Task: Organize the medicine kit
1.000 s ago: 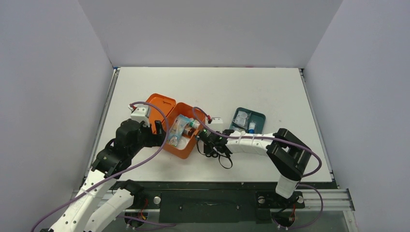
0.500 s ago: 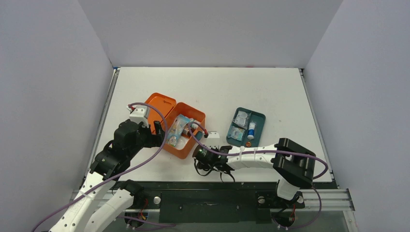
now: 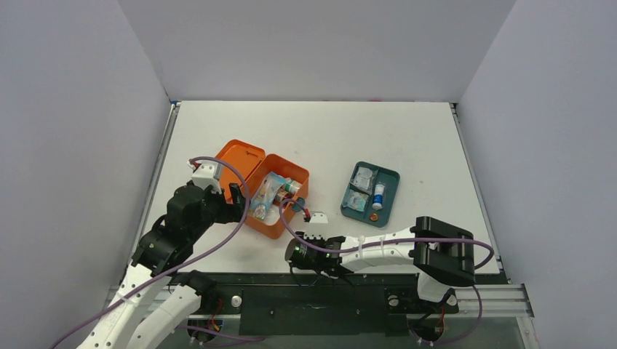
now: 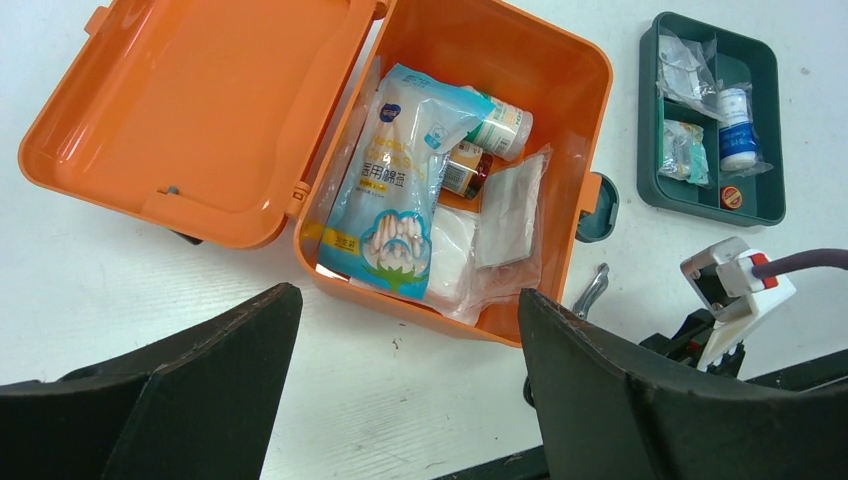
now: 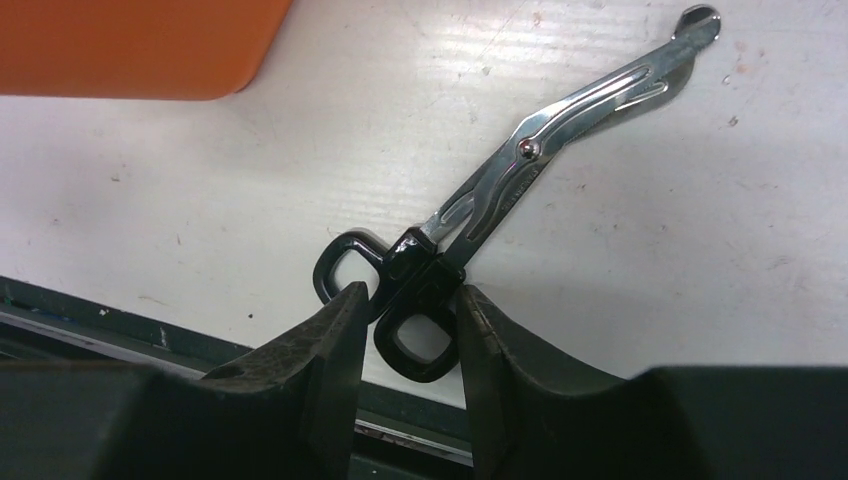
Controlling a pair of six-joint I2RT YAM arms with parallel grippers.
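White tabletop (image 3: 407,138), grey walls on three sides.

- Medicine kit (image 4: 480,50) sits left of centre on the table, open. Its lid (image 4: 200,100) is thrown back flat on the hinge side.
- Inside: a blue-and-white pouch (image 4: 400,190) lies on top, with two small bottles (image 4: 497,125) behind it and clear gauze packets (image 4: 510,205) along one wall. The box is fairly full.
- Teal tray (image 3: 393,196) stands apart to the right, holding sachets and a small bottle.
- Left gripper (image 4: 408,310) hovers over the kit's near wall with its fingers spread wide, holding nothing.
- Right gripper (image 5: 408,300) is low at the near table edge. Its fingers (image 5: 330,350) pinch the black handle loops of the scissors (image 5: 540,140), whose blades rest flat on the table and point away.

Handling, as a judgement: the kit is a rigid plastic shell, likely light even when loaded, with smooth and probably slippery walls. A sideways push would likely slide it rather than tip it. The open lid will swing freely, so lifting by it looks unwise. A straight wall rim looks the best hold, or the teal latch tab (image 4: 597,207) on the front wall once the kit is closed. The contents are soft and loose and may snag the lid if it is shut carelessly.
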